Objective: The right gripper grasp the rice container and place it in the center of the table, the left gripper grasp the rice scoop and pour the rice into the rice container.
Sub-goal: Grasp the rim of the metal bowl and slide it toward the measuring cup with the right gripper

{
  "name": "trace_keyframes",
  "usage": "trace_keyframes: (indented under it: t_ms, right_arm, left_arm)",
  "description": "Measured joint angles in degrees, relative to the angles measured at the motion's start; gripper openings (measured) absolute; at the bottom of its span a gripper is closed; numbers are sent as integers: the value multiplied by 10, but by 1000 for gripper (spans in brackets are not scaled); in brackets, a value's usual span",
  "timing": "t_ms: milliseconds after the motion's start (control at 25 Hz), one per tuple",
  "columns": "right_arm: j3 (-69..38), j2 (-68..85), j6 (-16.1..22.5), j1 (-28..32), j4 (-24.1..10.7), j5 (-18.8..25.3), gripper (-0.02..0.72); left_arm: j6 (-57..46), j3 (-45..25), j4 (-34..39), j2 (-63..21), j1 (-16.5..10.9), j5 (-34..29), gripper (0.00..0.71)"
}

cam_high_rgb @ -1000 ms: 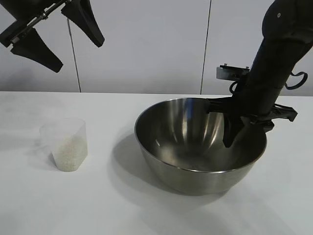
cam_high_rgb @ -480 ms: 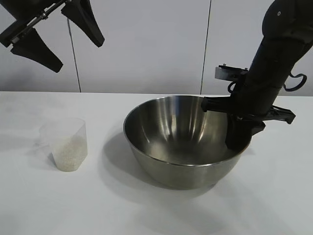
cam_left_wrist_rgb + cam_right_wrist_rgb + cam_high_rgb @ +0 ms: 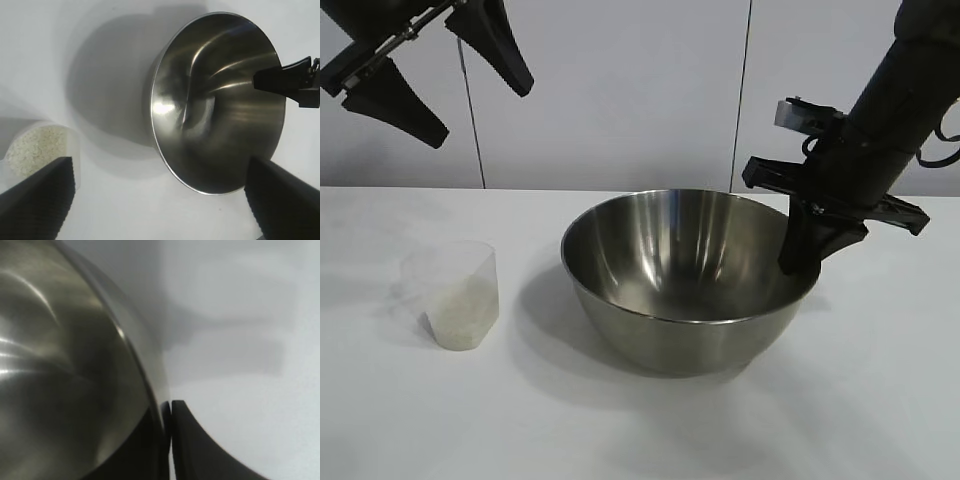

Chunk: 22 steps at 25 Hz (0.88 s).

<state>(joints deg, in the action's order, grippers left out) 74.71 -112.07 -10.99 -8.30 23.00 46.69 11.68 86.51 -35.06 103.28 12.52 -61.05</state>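
Note:
The rice container [image 3: 670, 290], a large shiny steel bowl, stands near the middle of the white table [image 3: 620, 440]. My right gripper [image 3: 803, 258] is shut on its right rim, one finger inside the bowl and one outside; the right wrist view shows the rim [image 3: 145, 380] pinched at the right gripper [image 3: 169, 407]. The rice scoop [image 3: 455, 295], a clear plastic cup holding white rice [image 3: 460, 310], stands to the left of the bowl. My left gripper [image 3: 435, 70] hangs open high above the scoop. From the left gripper [image 3: 157, 167] I see the scoop [image 3: 35, 150] and bowl [image 3: 215, 100] below.
A white panelled wall [image 3: 620, 90] runs behind the table. Bare tabletop lies in front of the bowl and between the bowl and the scoop.
My right gripper has shut on the bowl's rim and moved it leftward, toward the scoop. The left arm and the scoop have not moved.

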Motion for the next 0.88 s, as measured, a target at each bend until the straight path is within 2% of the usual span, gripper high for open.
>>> trace_keyframes:
  t_ms: [480, 600, 760, 880]
  right_arm:
    - [0, 0, -47, -15, 61, -4, 11]
    - [0, 0, -46, -47, 55, -15, 11]
    - [0, -1, -29, -85, 23, -25, 11]
    - [0, -12, -17, -98, 13, -37, 11]
  left_arm:
    - [0, 0, 0, 0, 0, 0, 663]
    - [0, 0, 0, 0, 0, 0, 663]
    - [0, 0, 0, 0, 0, 0, 663]
    - [0, 0, 0, 0, 0, 0, 663]
